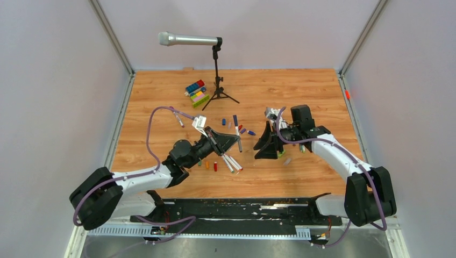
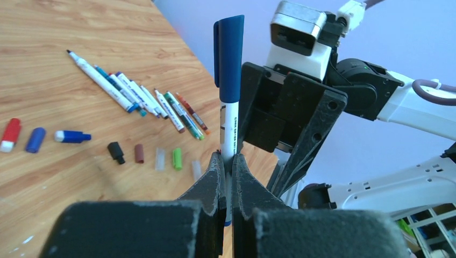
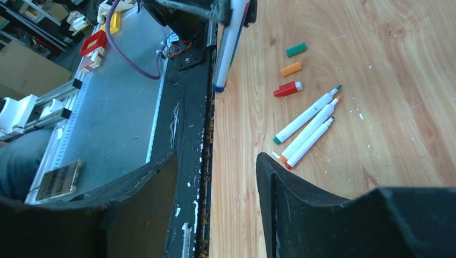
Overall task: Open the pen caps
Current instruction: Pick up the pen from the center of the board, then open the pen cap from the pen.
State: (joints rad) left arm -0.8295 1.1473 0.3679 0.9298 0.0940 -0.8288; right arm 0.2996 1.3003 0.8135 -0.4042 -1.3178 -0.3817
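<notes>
Holding pen [image 2: 230, 131] upright: left gripper [image 2: 226, 161] pinched tight on the lower barrel, blue cap [image 2: 229, 59] well above the fingertips. Right gripper [image 3: 215, 183] part open and empty, pen ahead of its tips, not between them. Risk: grip sits far from cap, so an off-axis pull may tilt the barrel or slide it through.

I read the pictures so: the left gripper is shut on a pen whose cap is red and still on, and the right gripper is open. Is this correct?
Not quite. The left wrist view shows the cap on the pen is dark blue, not red. The rest holds: the left gripper is shut on that pen, cap on, and the right gripper is open.
</notes>
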